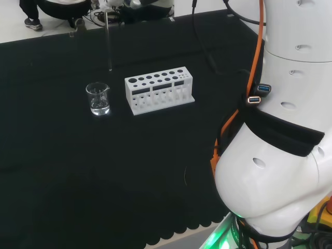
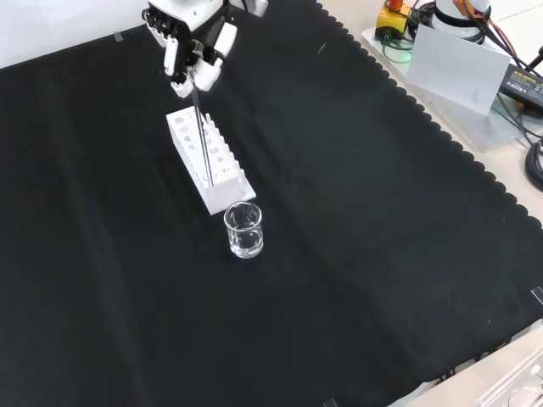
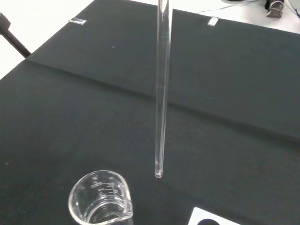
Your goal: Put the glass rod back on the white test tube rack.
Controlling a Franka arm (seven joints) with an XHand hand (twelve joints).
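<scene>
One black cloth (image 2: 356,254) under rack (image 2: 208,159), beaker (image 2: 243,230), hand-held rod (image 2: 201,136).

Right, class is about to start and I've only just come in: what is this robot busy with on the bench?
The arm's hand has its fingers curled round the top of a glass rod and holds it upright in the air. The rod's lower tip hangs free above the black cloth, close to a small clear beaker and the white test tube rack, touching neither. The rod is not yet in any of the rack's holes. In the head view the beaker stands just left of the rack.
</scene>
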